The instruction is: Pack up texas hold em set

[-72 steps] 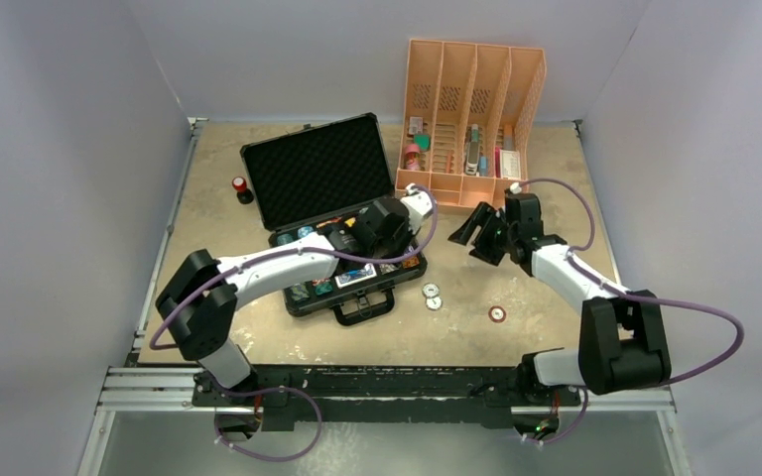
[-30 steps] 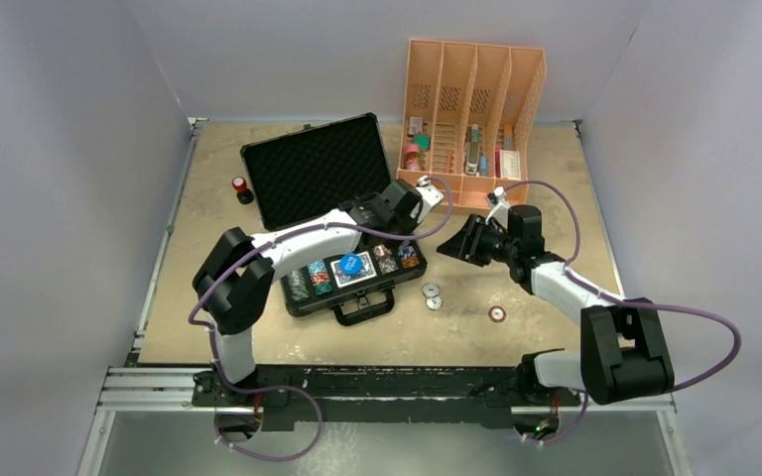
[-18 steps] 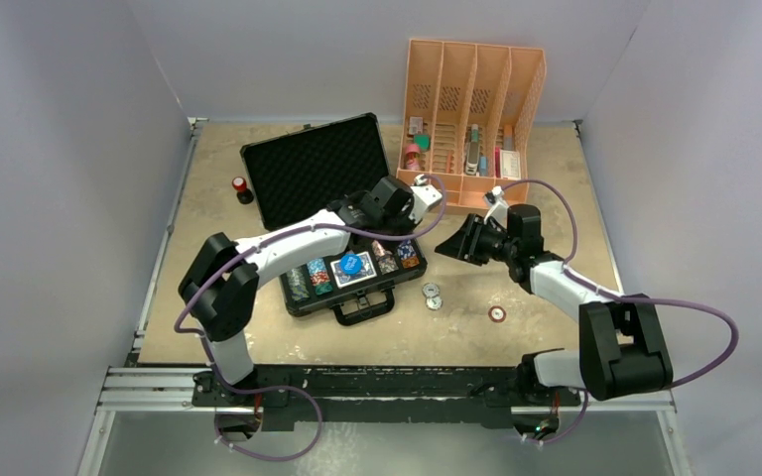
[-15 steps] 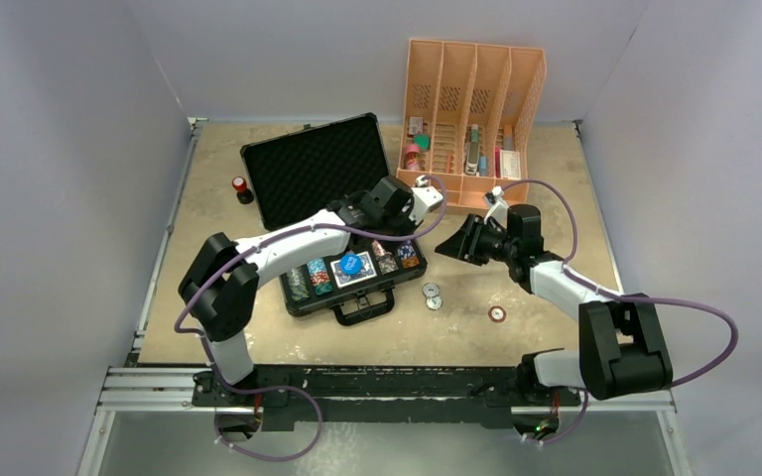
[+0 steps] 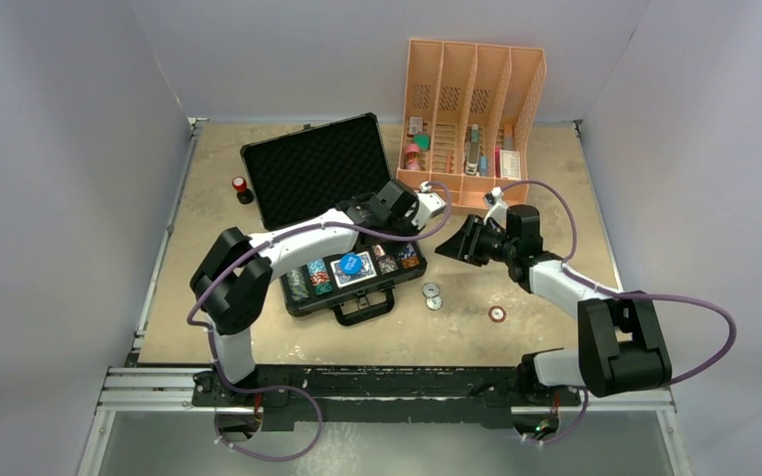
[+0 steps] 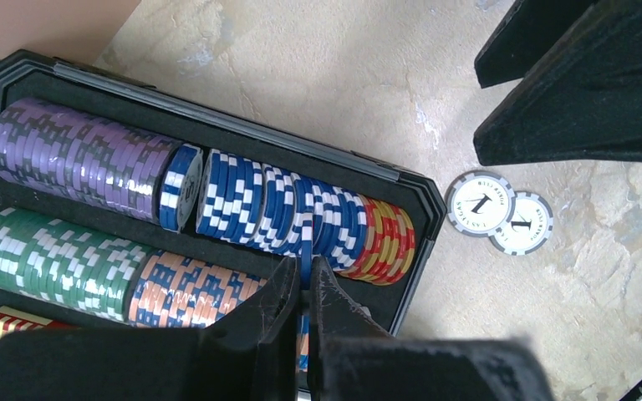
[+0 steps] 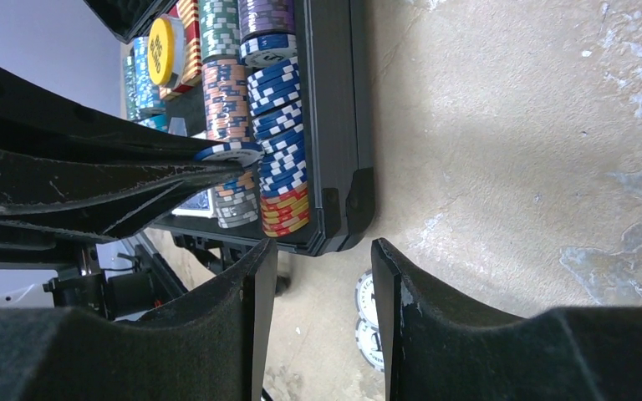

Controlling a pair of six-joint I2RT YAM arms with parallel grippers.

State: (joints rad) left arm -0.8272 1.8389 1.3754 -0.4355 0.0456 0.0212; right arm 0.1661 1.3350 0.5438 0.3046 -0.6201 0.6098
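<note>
The black briefcase (image 5: 310,171) lies open with its foam lid up; its base (image 6: 401,180) holds rows of purple, blue, green, orange and red-yellow poker chips (image 6: 242,200). A card deck with a blue button (image 5: 354,266) lies in the base. My left gripper (image 6: 305,280) is shut on a blue chip (image 6: 305,249), held edge-on just above the blue row near the case's right end; it also shows in the right wrist view (image 7: 230,152). My right gripper (image 7: 324,267) is open and empty, low over the table just right of the case (image 5: 461,245). Two white chips (image 6: 500,219) lie on the table by the case corner.
A red chip (image 5: 497,314) lies on the table further right of the white chips (image 5: 431,296). The orange slotted organizer (image 5: 471,109) stands at the back right. A red-topped black cylinder (image 5: 241,187) stands left of the case lid.
My left gripper has stayed over the right end of the case and shifted only slightly. My right gripper edged left toward the case, then held still.
</note>
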